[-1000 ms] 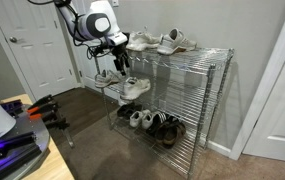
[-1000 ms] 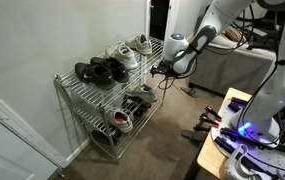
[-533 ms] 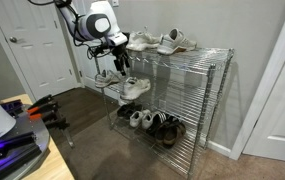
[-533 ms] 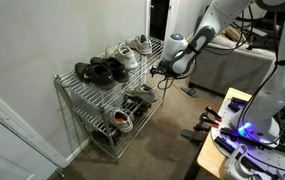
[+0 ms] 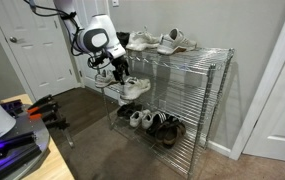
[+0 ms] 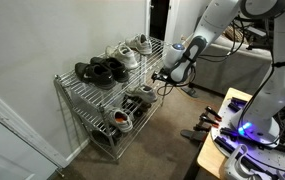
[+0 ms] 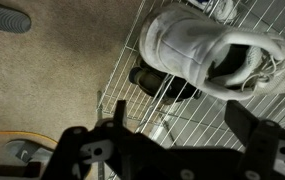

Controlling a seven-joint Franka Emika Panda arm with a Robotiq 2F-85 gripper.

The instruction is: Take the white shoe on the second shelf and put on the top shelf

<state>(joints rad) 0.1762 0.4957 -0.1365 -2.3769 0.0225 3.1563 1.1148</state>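
Wrist view: my gripper (image 7: pixel 179 128) has both fingers spread wide, nothing held. One white shoe (image 7: pixel 207 55) lies just ahead of the fingertips on the second shelf (image 7: pixel 272 105). Two pale sneakers (image 5: pixel 160 41) sit above on the top shelf (image 5: pixel 204 52).

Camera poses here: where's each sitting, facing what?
In an exterior view: off a front corner of the rack, looking down; arm and gripper show.
In an exterior view: high off the opposite end of the rack; arm shows.
Wrist view: looks down on the white shoe; both fingers show.
Both exterior views share rack and gripper.
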